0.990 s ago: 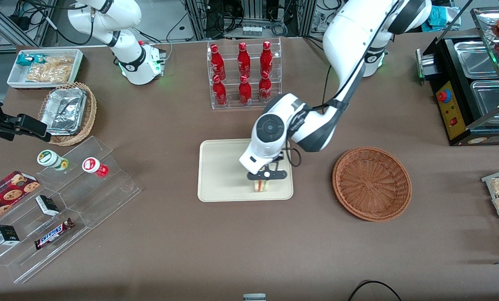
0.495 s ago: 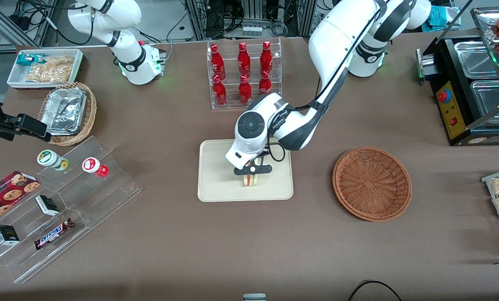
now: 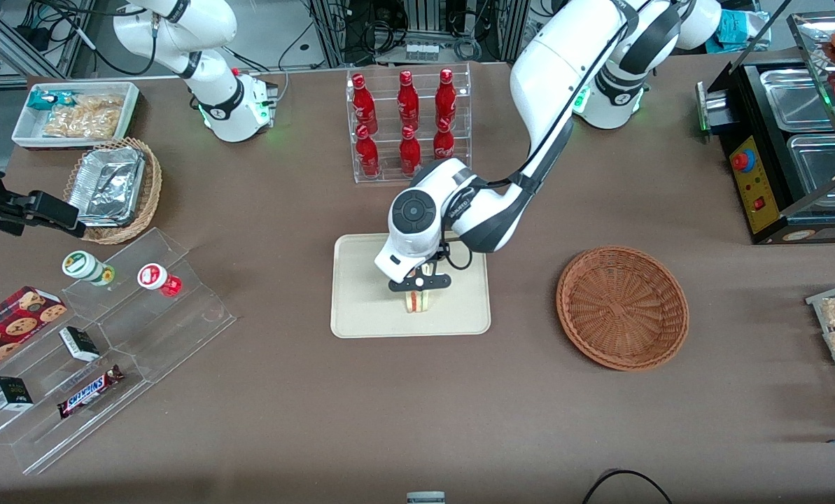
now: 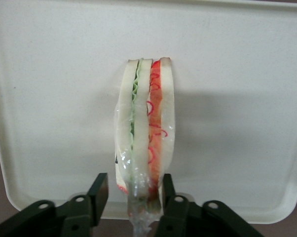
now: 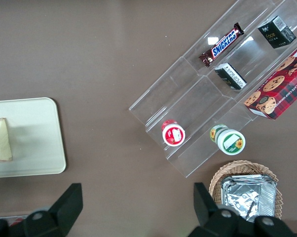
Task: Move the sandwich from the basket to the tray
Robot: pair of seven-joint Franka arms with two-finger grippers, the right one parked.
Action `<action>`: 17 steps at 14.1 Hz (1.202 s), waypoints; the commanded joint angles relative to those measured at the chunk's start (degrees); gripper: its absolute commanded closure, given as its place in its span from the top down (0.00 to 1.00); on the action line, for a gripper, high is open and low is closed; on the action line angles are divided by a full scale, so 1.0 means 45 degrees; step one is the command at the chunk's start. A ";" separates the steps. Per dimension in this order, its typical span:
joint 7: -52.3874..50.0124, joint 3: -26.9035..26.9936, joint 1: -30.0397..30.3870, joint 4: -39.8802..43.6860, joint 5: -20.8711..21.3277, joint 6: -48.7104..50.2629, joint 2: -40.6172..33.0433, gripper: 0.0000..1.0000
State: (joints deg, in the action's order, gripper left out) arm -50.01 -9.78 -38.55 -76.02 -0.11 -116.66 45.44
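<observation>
The sandwich (image 3: 419, 302) (image 4: 146, 133) stands on edge on the cream tray (image 3: 361, 308) (image 4: 237, 98), near the tray's middle; its red and green filling shows. My left gripper (image 3: 420, 288) (image 4: 133, 181) hangs straight over it, open, one finger on each side of the wrapped end. One finger (image 4: 100, 190) stands clear of the wrap and the other sits right against it. The parked arm's wrist view catches the sandwich (image 5: 0, 140) on the tray (image 5: 35, 143). The reddish-brown basket (image 3: 621, 306) holds nothing and lies beside the tray, toward the working arm's end.
A clear rack of red bottles (image 3: 409, 124) stands farther from the front camera than the tray. Toward the parked arm's end are a stepped acrylic shelf with snacks (image 3: 109, 336), a tan basket of foil trays (image 3: 113, 189) and a white bin (image 3: 74, 112). A black food warmer (image 3: 788, 140) stands at the working arm's end.
Over the last second my left gripper carried the sandwich a short way over the tray to near its middle. In the last half second sandwich and gripper have barely shifted.
</observation>
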 commanded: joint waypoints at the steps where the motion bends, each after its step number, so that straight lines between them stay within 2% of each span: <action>1: -0.0117 0.0122 -0.0086 0.0291 0.0220 0.0201 -0.0233 1.00; 5: -0.0350 0.0337 0.0031 0.0214 0.1839 0.1154 -0.1053 1.00; 8: -0.0977 0.0318 0.0848 -0.0135 0.1725 0.2424 -0.2260 1.00; 11: -0.0570 0.0298 0.2018 -0.1967 0.1511 0.2701 -0.4173 1.00; 14: 0.1943 0.0298 0.3522 -0.3668 0.0711 0.2798 -0.5815 1.00; 17: 0.4056 0.0298 0.4968 -0.5173 0.0378 0.2973 -0.7378 1.00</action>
State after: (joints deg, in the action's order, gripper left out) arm -36.87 -7.78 -19.76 -91.93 3.09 -103.49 19.13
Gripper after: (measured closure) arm 0.000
